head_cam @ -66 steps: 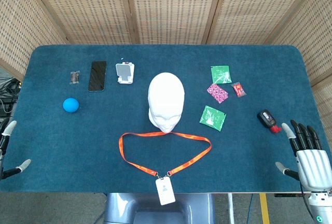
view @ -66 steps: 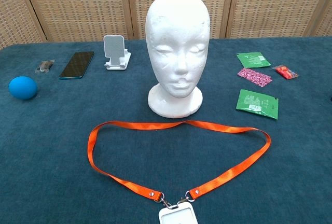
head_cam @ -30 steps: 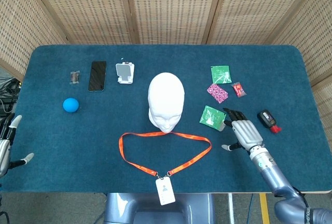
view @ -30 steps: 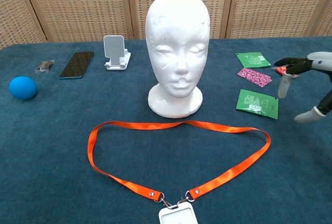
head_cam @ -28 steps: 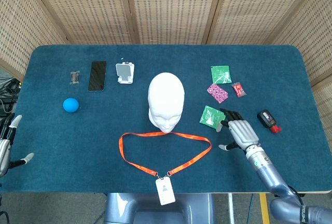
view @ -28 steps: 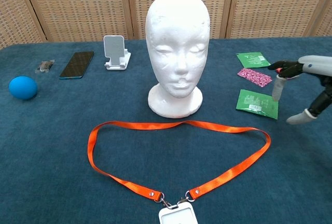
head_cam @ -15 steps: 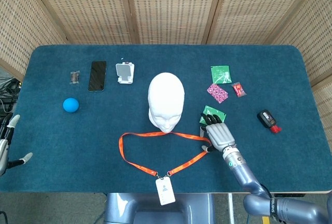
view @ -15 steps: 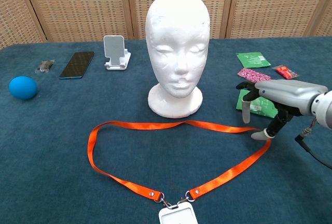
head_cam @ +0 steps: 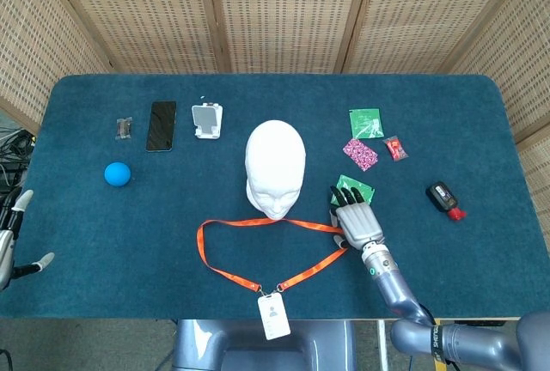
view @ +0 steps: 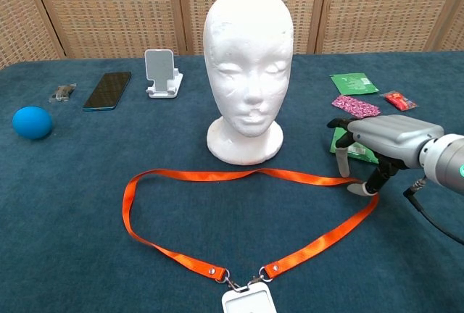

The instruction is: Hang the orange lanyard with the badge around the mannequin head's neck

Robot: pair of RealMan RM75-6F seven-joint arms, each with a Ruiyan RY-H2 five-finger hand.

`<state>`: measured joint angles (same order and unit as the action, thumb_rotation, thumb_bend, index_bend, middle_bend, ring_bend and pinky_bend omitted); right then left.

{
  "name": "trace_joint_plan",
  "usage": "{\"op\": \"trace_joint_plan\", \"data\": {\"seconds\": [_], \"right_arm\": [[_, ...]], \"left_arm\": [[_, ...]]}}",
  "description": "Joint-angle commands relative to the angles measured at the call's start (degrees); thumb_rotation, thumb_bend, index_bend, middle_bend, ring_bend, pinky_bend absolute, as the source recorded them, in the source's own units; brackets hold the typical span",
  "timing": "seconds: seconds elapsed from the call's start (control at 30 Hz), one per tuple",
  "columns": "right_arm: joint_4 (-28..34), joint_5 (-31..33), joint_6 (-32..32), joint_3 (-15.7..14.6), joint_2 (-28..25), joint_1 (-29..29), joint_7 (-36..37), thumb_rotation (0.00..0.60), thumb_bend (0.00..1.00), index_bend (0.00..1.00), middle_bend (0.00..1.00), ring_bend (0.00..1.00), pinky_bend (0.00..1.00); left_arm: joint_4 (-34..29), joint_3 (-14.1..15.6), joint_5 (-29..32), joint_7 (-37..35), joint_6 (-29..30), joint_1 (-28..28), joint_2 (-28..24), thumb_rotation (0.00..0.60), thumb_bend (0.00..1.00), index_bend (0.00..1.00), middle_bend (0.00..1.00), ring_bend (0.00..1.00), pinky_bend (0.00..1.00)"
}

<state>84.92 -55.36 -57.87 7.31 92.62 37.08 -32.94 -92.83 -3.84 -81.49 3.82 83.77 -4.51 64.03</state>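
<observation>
Your right hand [view: 377, 143] over lanyard [view: 239, 219] right bend, fingers apart, strap under fingertips, ready to pinch; left hand [head_cam: 7, 242] idle, spread.

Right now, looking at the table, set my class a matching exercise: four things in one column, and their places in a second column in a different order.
Things:
1. blue ball
2. phone
3. badge
4. right hand

Places:
A. over the right end of the orange lanyard loop
B. at the near table edge, clipped to the lanyard
C. lying flat beside the white phone stand
D. alone at the far left, nearer than the phone

Pairs: 1-D, 2-C, 3-B, 4-A
</observation>
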Motion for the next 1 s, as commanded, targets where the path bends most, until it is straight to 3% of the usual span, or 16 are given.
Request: {"op": "trace_joint_plan", "data": {"seconds": [0.03,0.33,0.5,0.7,1.0], "right_arm": [[-0.6,0.4,-0.2,0.1,0.4,0.2,-0.4,0.600,0.53,0.55,0.00,0.00,0.00],[-1.5,1.1,-0.2,-0.4,1.3,0.6,-1.5,0.600,0.58,0.57,0.00,0.00,0.00],[-2.1,0.4,-0.6,-0.7,1.9,0.6,-1.4,0.600,0.60,0.64,0.00,0.00,0.00],[-2.8,0.0,-1.0,-0.9,2.3,0.5,-1.5,0.600,0.63,0.65,0.00,0.00,0.00],[-1.6,-1.2,-1.0,-0.4,1.3,-0.4,2.1,0.600,0.65,0.69,0.00,0.00,0.00]], "left_arm": [[0.0,0.0,0.1,-0.1,0.1,0.0,0.0,0.600,0.00,0.00,0.00,0.00,0.00],[0.0,0.1,-0.1,-0.3,0.1,0.0,-0.1,0.600,0.00,0.00,0.00,0.00,0.00],[0.0,0.1,0.0,-0.4,0.2,0.0,-0.1,0.600,0.00,0.00,0.00,0.00,0.00],[0.1,0.1,-0.1,-0.2,0.1,-0.1,0.0,0.600,0.00,0.00,0.00,0.00,0.00],[0.0,-0.3,-2.0,0.0,-1.3,-2.2,0.9,0.600,0.00,0.00,0.00,0.00,0.00]]}}
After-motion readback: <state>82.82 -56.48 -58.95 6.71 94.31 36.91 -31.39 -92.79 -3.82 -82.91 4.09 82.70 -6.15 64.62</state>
